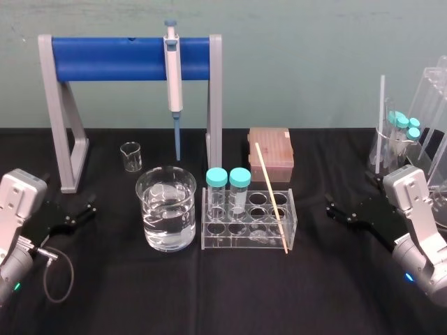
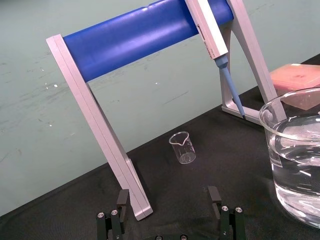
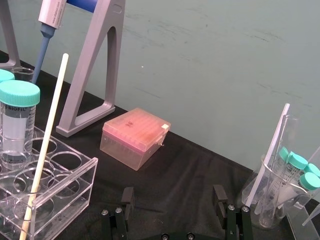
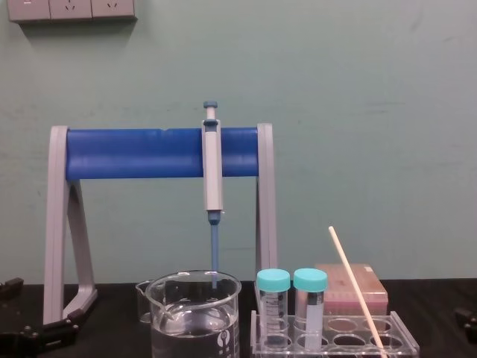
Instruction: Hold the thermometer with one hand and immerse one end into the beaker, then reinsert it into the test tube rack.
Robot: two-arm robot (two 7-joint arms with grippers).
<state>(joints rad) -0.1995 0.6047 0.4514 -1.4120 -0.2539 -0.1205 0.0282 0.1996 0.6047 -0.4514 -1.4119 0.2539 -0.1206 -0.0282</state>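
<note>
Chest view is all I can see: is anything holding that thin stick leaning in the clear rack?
Observer: No, the thermometer leans free in the test tube rack, lower end at its front right corner.
Operator: Where are the robot's hands?
Observer: The left tool rests open, left of the beaker; the right tool rests open, right of the rack.
Operator: Anything farther right?
Observer: More teal-capped tubes stand in a glass container behind the right tool.
</note>
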